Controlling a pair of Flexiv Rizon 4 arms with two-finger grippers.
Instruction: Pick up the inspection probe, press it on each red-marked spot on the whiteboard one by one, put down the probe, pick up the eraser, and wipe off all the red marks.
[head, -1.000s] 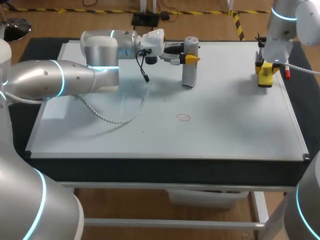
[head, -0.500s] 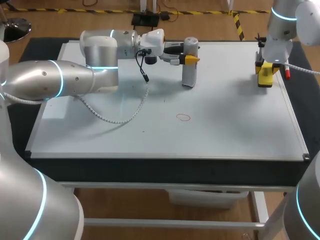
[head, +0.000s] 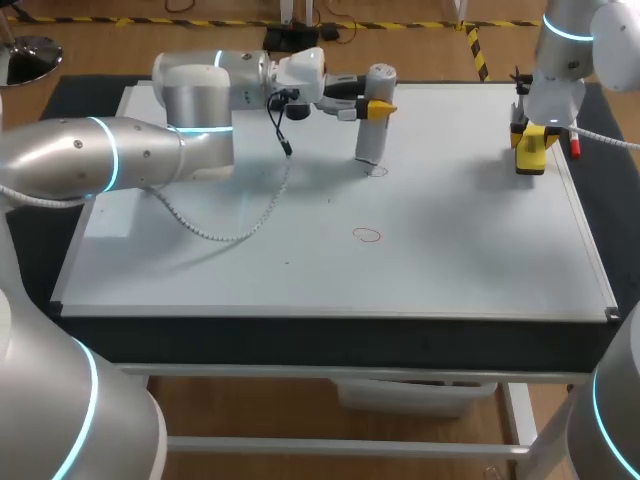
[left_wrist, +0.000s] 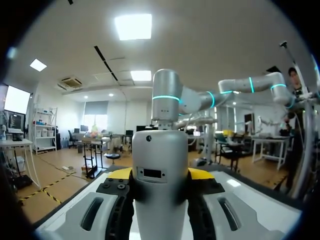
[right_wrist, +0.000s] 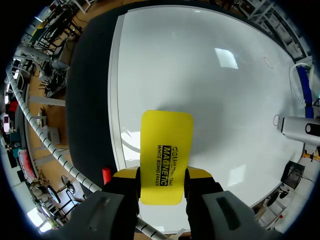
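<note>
Left pincer pinches the upright grey probe over the whiteboard's far side, with a red ring nearer on the board. Right pincer grips the yellow eraser at the board's right edge.

Bright, even light from overhead. Soft, faint shadows fall on the whiteboard; pale patches of lamp glare dot its surface.
</note>
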